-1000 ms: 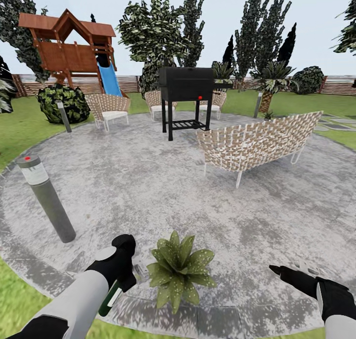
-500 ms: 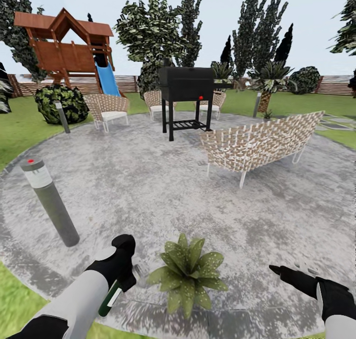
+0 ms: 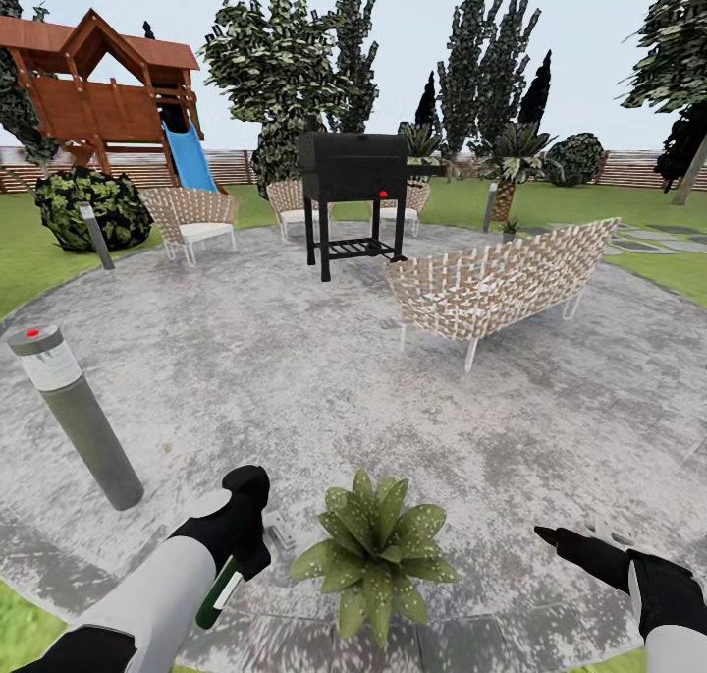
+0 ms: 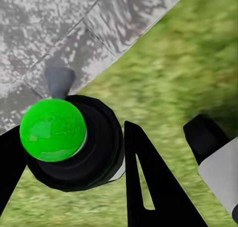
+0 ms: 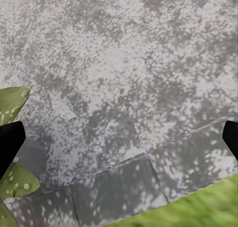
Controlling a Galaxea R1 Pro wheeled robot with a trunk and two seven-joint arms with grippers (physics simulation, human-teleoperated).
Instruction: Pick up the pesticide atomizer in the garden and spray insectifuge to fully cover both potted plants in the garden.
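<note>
Pickup looks done: atomizer [image 3: 218,594] is in the left gripper [image 3: 244,535], fingers clamped on it, dark-green body w/ white stripe hanging down below the hand at the patio edge. In the left wrist view the bottle's end reads as a bright green disc [image 4: 53,129] between the black fingers [image 4: 151,187], lawn and pavers beyond. One plant [image 3: 375,551], a white-speckled rosette, sits on the patio [image 3: 295,378] just beside the left gripper, between the two arms; its leaves [image 5: 12,137] also show at the frame edge of the right wrist view. Whether the speckles are spray cover or just leaf pattern, can't tell, so I'd judge spraying of this plant as the step in hand, not confirmed done. 2nd plant: can't pick it out for sure; likely still to find and spray. Right gripper [image 3: 550,535] hovers over the pavers well apart from the plant, holding nothing; fingers look apart in the right wrist view, one dark tip at each side. Surface: round grey stone patio, mottled, w/ a ring of larger pavers at the rim, then grass. Around: grey lamp post [image 3: 74,413] w/ red top near left, black grill [image 3: 352,187] mid-patio, woven bench [image 3: 496,285], chairs [image 3: 189,219] behind, wooden play tower w/ blue slide [image 3: 108,98], slat fence, palms, dark trees.
</note>
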